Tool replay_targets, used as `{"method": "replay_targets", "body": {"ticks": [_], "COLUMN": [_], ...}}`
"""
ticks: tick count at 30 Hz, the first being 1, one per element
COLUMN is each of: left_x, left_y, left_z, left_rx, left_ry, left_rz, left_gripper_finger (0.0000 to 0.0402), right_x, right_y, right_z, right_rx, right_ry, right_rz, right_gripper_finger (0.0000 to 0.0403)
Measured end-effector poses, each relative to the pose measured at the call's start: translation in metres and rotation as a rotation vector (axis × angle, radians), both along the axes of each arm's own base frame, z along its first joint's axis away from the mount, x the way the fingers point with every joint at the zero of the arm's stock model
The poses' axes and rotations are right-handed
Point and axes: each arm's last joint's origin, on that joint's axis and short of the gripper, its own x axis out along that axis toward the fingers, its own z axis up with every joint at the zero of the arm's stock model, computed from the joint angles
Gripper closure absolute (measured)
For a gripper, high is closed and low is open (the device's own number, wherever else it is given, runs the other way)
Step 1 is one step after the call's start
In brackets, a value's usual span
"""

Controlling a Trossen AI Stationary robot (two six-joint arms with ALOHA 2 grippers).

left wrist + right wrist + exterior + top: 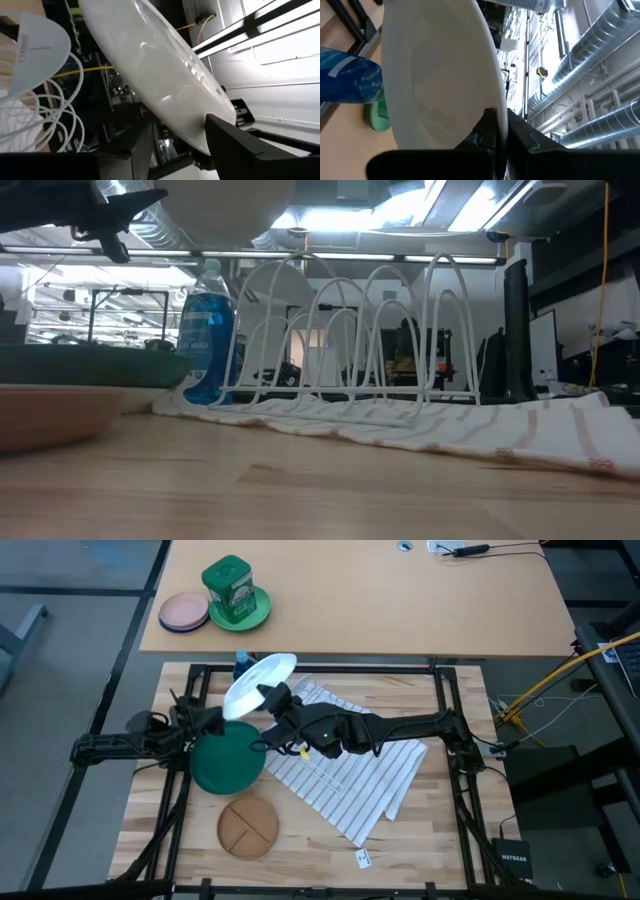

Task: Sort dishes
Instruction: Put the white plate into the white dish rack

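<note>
Right end effector (pixel 496 131) clamped on white plate's (pixel 259 683) rim, upper centre-left of high view, tilted edge-on for slotting into wire rack (pixel 345 340). Left end effector (pixel 175 137) spread either side of same rim, possibly steadying. Green plate (pixel 225 762), tan plate (pixel 248 826) waiting below on tabletop (pixel 440 820).

A wire dish rack (pixel 345 330) stands on a striped towel (pixel 355 775), blue bottle (pixel 205 335) just beside it.

Overhead and table-level views share the wire rack (pixel 340 340); wrist cameras look close.
</note>
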Motion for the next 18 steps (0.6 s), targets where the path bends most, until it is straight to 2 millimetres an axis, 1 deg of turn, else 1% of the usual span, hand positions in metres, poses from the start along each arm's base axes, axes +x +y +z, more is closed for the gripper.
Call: {"method": "replay_targets", "body": {"ticks": [7,18], "left_x": [-0.0039,-0.0046], "left_y": [0.0008,0.0016], "left_z": [0.0067,0.0071], "left_rx": [0.053,0.096], "left_ry": [-0.059,-0.047], "left_rz": [0.068,0.122], "left_gripper_finger": [0.0234,0.0234], "right_x": [0.0013,0.0094], "right_y": [0.0006,0.0036], "right_z": [0.0004,-0.0095], "right_rx": [0.004,0.0], "right_ry": [-0.016,0.009], "right_rz": [0.037,0.108], "right_gripper_finger": [0.0389,0.0389]}}
